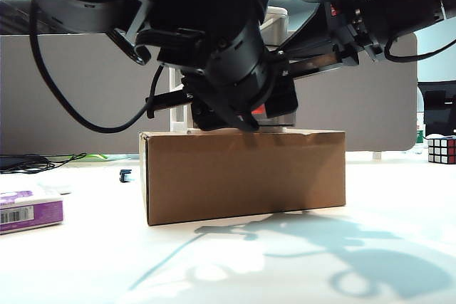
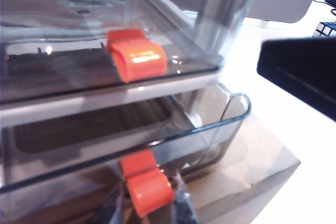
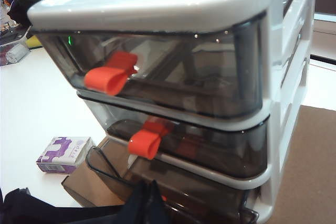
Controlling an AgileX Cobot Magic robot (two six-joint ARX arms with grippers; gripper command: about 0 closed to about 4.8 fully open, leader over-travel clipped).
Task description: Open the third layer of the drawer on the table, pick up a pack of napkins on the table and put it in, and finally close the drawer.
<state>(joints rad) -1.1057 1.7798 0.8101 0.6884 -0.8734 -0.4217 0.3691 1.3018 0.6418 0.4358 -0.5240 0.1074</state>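
On the white desk (image 1: 399, 197) the drawer cabinet (image 3: 283, 51) stands on a cardboard box (image 1: 242, 172), its third layer (image 2: 231, 116) pulled out, my left fingers (image 2: 149, 203) narrowly flanking its knob (image 2: 149, 190); I'd release cleanly, then fetch the napkin pack (image 1: 28, 208); my right fingers are closed and empty.

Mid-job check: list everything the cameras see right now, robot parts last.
drawer cabinet: one, white frame with three smoky drawers, on top of the cardboard box
third layer: one, smoky clear, lowest drawer, pulled out
knobs: three, red-orange, one per drawer front
cardboard box: one, brown, mid-table
pack of napkins: one, purple and white, on the table left of the box
puzzle cube: one, multicoloured, far right
table: one, white
left gripper: black, fingers either side of the lowest knob, grip unclear
right gripper: black, beside the cabinet, closed and empty
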